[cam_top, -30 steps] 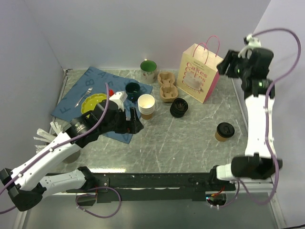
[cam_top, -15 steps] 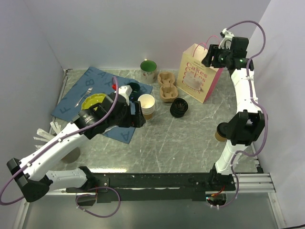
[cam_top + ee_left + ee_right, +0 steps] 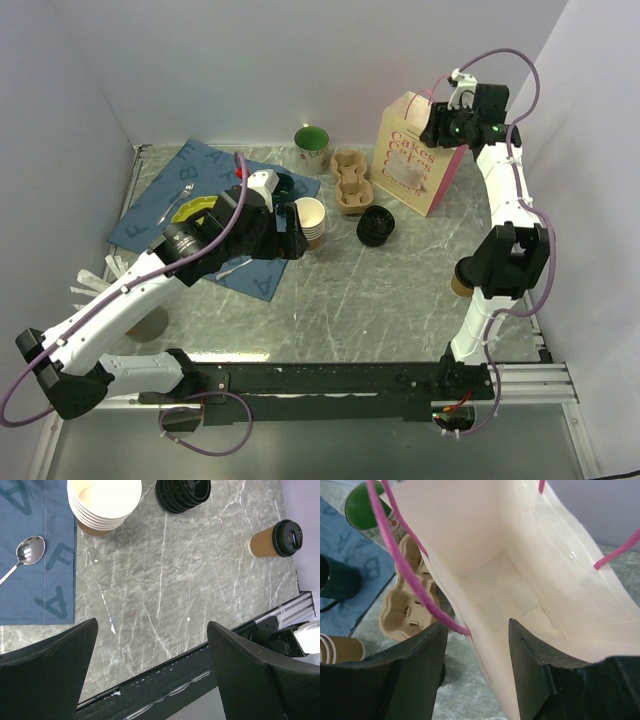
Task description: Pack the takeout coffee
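Over the last second the right arm has swung in from the far right of the top view. Its end effector (image 3: 447,128) now sits at the mouth of the bag (image 3: 412,160), in the upper right of the frame. In the right wrist view its jaws are partly apart. They straddle the bag's near wall and a pink handle (image 3: 415,575) with a gap on each side, so nothing is clamped yet. The left arm has barely moved. Its end effector (image 3: 285,228) hangs just left of the stack of cups (image 3: 309,222), jaws wide and empty.

This looks like preparation to hold the bag open, with the cup untouched.

The coffee (image 3: 466,274) stands on the bench at lower right of the top view, partly behind the right arm's elbow and well apart from the bag. It appears upright, with its long axis vertical and the black lid on top. The left wrist view shows it at upper right.
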Controlling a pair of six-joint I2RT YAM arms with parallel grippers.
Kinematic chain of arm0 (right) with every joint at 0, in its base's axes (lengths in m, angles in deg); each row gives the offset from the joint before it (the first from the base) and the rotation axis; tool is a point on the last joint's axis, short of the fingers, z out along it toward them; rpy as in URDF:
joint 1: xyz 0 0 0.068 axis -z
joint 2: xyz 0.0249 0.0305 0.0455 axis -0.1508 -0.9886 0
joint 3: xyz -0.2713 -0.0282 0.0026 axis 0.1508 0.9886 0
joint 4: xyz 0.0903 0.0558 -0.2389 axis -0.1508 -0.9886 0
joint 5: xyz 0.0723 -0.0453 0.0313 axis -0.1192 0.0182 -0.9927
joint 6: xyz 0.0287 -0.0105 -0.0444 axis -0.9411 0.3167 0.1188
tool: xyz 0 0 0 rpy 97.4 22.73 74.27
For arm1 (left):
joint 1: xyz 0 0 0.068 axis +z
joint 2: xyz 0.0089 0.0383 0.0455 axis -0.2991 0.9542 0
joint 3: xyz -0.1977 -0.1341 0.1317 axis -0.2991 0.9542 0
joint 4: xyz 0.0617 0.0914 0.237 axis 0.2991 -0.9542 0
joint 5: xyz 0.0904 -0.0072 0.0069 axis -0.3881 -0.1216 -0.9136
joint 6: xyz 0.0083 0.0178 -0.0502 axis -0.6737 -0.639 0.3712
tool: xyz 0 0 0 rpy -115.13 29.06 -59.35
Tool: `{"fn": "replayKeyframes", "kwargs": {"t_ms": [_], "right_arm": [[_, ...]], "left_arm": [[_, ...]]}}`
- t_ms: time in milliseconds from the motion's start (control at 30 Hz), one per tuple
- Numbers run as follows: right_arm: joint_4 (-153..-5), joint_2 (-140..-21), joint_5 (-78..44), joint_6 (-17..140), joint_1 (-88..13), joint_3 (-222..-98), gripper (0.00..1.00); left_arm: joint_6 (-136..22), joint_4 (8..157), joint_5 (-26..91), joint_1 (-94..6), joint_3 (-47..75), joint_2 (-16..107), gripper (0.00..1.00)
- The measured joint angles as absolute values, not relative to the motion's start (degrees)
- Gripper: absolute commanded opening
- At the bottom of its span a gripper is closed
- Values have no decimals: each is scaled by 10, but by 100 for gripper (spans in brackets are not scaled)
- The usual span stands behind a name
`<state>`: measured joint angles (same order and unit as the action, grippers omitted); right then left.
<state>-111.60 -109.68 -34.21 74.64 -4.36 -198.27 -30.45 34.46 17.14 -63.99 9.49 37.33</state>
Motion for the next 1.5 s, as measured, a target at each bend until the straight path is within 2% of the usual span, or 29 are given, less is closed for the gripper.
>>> {"fn": "replayKeyframes", "kwargs": {"t_ms": [100, 133, 233, 400, 700, 967, 1233, 1500], "right_arm": [[-1115, -1101, -346, 758, -44, -1974, 50], [-1115, -1103, -346, 761, -44, -1974, 38], [-1111, -1104, -346, 773, -44, -1974, 19], [-1094, -1104, -338, 791, -44, -1972, 0], [-1066, -1080, -284, 833, -50, -1958, 0], [-1072, -1003, -259, 882, -70, -1970, 0], [-1120, -863, -285, 921, -103, -1968, 0], [-1198, -689, -298, 952, -197, -1901, 0]], "left_arm": [[-305, 345, 171, -640, 91, 378, 97], [-305, 345, 171, -640, 91, 379, 97], [-307, 343, 166, -640, 90, 379, 97], [-317, 334, 160, -640, 88, 379, 97], [-333, 323, 152, -638, 66, 382, 97], [-341, 306, 149, -619, 65, 379, 97], [-340, 293, 155, -593, 51, 357, 97], [-331, 248, 153, -582, 13, 354, 97]]}}
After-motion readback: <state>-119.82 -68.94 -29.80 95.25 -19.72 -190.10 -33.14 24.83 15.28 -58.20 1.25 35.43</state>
